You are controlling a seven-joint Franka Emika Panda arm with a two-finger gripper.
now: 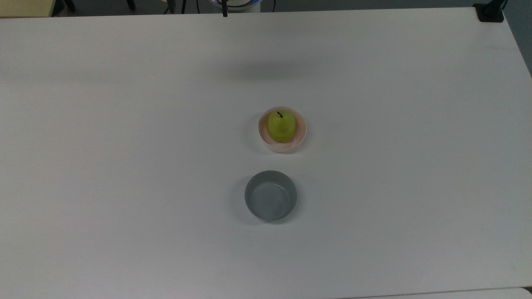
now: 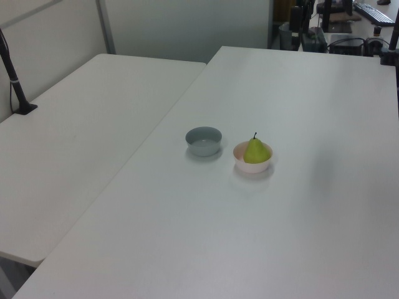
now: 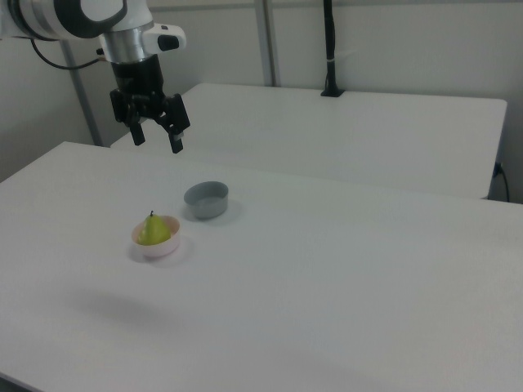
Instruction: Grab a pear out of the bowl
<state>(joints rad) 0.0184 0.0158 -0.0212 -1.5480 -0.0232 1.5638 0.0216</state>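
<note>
Yellow-green, the pear (image 1: 281, 126) is sitting upright in the pink bowl (image 1: 266, 140), beside the grey bowl (image 1: 270, 195). The gripper (image 3: 157, 136) is hanging high above, fingers spread wide. Descend centred, straddling the fruit's belly below the stem, avoiding the rim.

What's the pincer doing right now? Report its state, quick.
Pincer: open, holding nothing, hanging in the air well above the pear in the pink bowl.
</note>
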